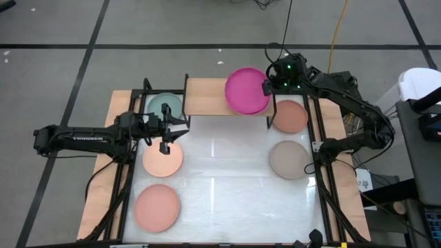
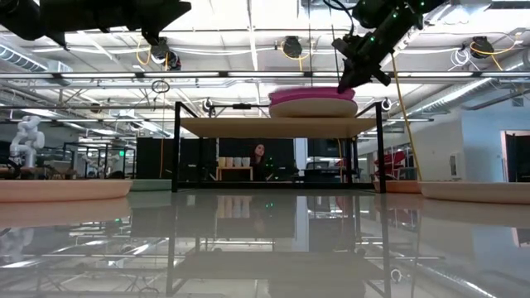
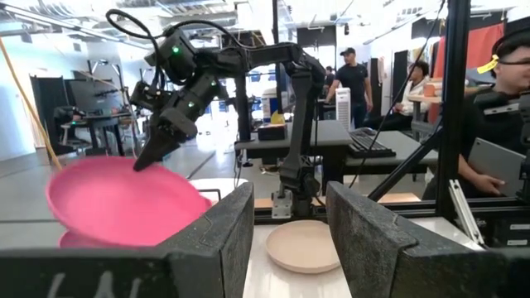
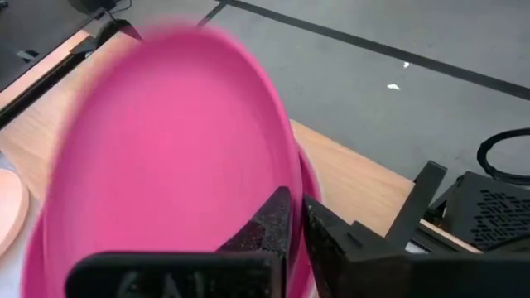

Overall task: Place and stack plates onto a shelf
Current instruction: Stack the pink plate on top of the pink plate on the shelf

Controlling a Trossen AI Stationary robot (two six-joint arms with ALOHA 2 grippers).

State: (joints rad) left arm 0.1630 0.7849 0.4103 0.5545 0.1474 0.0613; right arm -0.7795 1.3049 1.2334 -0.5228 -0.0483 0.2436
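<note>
Over the right end of the shelf (image 1: pixel 207 96) I have the right claw (image 1: pixel 267 87) pinched shut on the rim of a magenta plate (image 1: pixel 247 89), which tilts a little above the plates already stacked there. It is round, flat and bright pink. Under it I see another magenta plate (image 4: pixel 308 178) and a pale plate (image 2: pixel 313 108). My left claw (image 1: pixel 165 129) waits open above the worktop (image 1: pixel 227 172), between a teal plate (image 1: pixel 165 105) and a peach plate (image 1: pixel 162 160).
</note>
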